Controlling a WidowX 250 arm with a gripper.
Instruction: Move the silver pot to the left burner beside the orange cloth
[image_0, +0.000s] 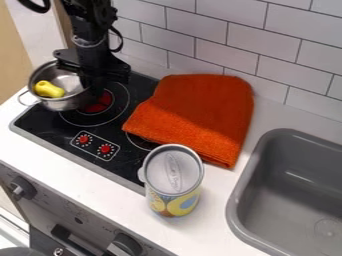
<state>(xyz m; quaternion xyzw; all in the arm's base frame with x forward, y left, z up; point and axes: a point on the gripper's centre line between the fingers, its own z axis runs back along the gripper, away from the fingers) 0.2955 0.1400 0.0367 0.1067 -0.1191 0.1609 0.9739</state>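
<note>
Probable step, transfer: gripper (87, 86) at silver pot (63, 104), grip state indeterminable; next, verify hold, then shift pot onto left burner (115, 107).

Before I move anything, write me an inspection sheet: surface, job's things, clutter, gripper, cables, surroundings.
Surface: white counter around a black glass stovetop with two red knobs.
Job's things: silver metal pot upright at the stovetop's left side, off-centre from the left burner; orange cloth partly covering the right burner.
Clutter: yellow object inside the pot; lidded cylindrical can by the stove's front right corner.
Gripper: black gripper at the pot's right side; contact unclear.
Cables: black cable looping beside the arm.
Surroundings: white tiled wall behind, grey sink at right.
</note>
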